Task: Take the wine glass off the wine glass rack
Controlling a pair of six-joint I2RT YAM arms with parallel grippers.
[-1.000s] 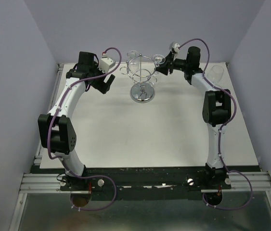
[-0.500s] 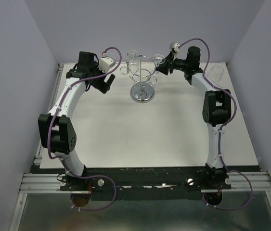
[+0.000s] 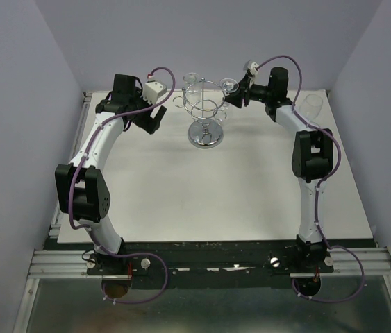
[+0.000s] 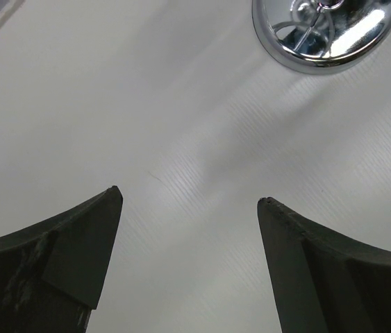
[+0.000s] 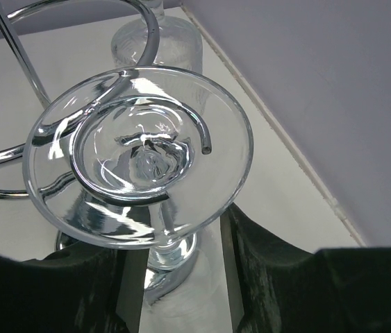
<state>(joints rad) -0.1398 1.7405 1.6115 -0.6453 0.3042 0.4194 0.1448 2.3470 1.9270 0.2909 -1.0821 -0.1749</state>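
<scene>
While the wine glass rack (image 3: 205,111) stands toward the far edge of the white table (image 3: 216,201), open tabletop stretches between it and the arm bases. The left gripper (image 3: 152,119) hangs off its left side, fingers wide apart, and a second glass (image 3: 311,105) sits by the far right edge. Right wrist view only: the wine glass (image 5: 139,156) hangs upside down, its foot seated in a looped wire hook (image 5: 201,132). The right gripper (image 5: 174,239) has one finger on either side of the stem; contact cannot be told. Left wrist view only: the rack's mirrored base (image 4: 327,35) lies beyond the parted fingers.
</scene>
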